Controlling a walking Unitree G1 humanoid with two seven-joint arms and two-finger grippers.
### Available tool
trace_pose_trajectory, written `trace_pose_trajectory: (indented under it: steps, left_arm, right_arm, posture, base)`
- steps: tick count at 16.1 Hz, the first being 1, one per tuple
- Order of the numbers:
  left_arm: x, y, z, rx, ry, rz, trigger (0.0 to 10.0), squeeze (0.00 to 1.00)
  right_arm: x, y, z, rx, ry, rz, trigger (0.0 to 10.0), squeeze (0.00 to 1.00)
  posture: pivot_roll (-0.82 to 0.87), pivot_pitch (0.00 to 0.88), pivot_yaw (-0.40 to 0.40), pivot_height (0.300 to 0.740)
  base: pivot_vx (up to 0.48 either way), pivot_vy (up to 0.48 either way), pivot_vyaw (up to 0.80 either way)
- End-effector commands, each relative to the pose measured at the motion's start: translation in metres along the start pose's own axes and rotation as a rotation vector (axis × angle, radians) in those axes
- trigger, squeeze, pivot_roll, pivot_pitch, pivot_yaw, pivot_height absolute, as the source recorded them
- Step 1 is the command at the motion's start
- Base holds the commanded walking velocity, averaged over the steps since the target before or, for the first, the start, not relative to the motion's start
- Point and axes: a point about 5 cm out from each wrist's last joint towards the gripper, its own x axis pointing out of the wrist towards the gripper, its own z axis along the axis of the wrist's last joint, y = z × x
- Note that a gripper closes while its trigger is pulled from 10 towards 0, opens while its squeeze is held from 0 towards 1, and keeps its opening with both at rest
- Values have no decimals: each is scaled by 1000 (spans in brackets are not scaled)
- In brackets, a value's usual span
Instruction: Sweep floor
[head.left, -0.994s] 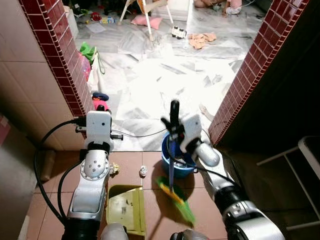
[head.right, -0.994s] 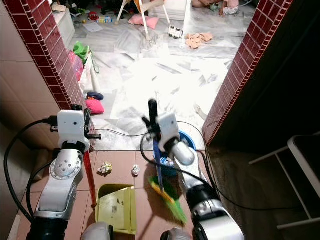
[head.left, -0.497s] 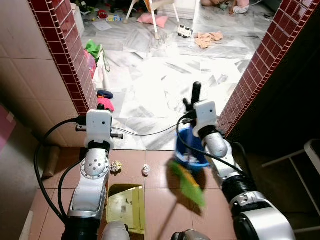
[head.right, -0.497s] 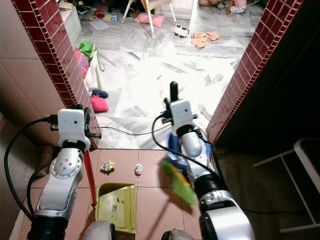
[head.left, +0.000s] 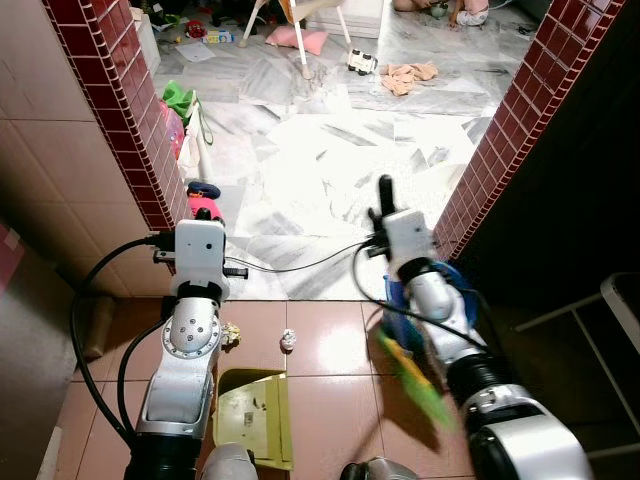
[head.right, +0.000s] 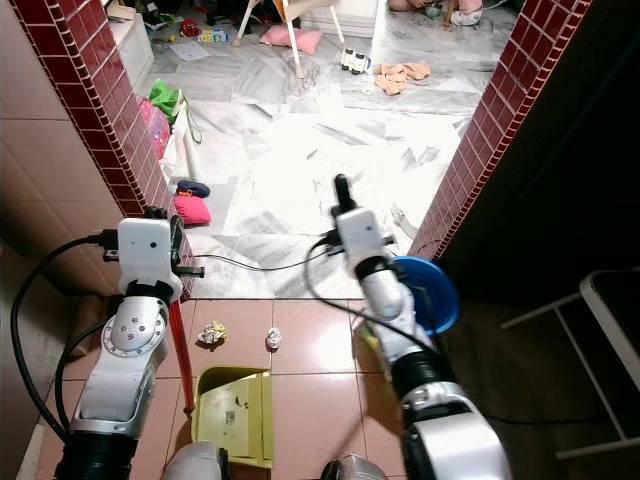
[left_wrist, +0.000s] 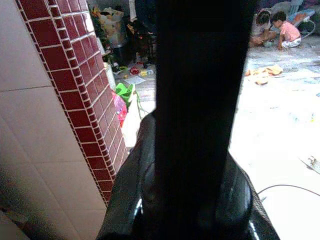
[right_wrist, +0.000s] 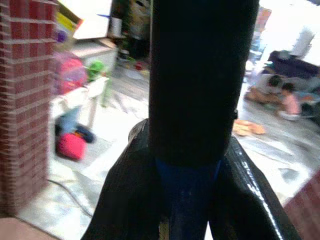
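My right gripper (head.left: 385, 195) is shut on the blue handle (right_wrist: 187, 195) of a broom, held upright over the doorway threshold. The green bristles (head.left: 415, 380) trail blurred over the brown tiles under my right forearm. A yellow-green dustpan (head.left: 250, 415) rests on the tiles, and its red handle (head.right: 181, 350) rises behind my left wrist, where my left gripper (head.right: 158, 214) is shut on it. A crumpled paper ball (head.left: 232, 335) and a small white scrap (head.left: 288, 340) lie on the tiles just beyond the dustpan.
Red brick pillars (head.left: 130, 110) (head.left: 510, 130) flank the doorway. A blue bucket (head.right: 425, 295) stands by the right pillar. A black cable (head.left: 290, 268) crosses the threshold. Toys, a pink cushion (head.left: 285, 38) and cloths litter the marble floor. A white rack (head.right: 600, 330) stands at right.
The broom head has swung from beside the dustpan to the right, under my right arm, and the right gripper moved right with it. The left arm and dustpan stayed put.
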Motion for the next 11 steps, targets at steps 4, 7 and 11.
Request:
trace_pose_trajectory:
  steps: [4,7,11]
  left_arm:
    - [0,3,10,18,-59,10,10000,0]
    - [-4,14,6,39,-62,63,10000,0]
    - [-16,37,-18,54,15,190,10000,0]
  right_arm:
    - [-11,19,-6,138,-2,114,10000,0]
    - [-18,15,-9,121,-9,62,10000,0]
    - [-22,12,-6,77,-42,76,10000,0]
  posture:
    - [61,0,-56,740]
    - [66,0,-55,740]
    - [62,0,-54,740]
  base:
    - [0,0,0]
    - [0,0,0]
    - [0,0,600]
